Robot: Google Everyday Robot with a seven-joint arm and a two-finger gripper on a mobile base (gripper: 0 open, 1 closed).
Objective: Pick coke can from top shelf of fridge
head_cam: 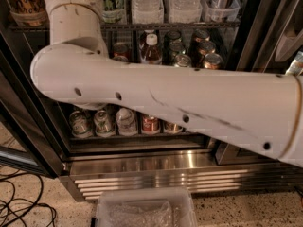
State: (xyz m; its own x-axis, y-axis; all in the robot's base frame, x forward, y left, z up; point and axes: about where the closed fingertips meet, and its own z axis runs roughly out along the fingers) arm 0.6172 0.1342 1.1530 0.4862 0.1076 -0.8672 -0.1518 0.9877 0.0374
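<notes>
The fridge [156, 167] fills the view, with its ribbed steel base grille low down and a dark door frame at the left. The top shelf [189, 26] is the wire rack near the top edge; its clear lane trays hold water bottles [147, 4] and a green can. No bright red coke can shows; it is hidden or out of view. My white arm [189, 103] crosses the whole view, and its upright link [75, 18] rises out of the top edge at the left. The gripper is out of view above.
The middle rack holds dark cans and a small bottle [151, 48]. The bottom rack holds several cans [150, 123] and bottles behind the arm. A clear plastic bin [144, 209] sits on the floor in front of the grille. Black cables [19, 197] lie at the lower left.
</notes>
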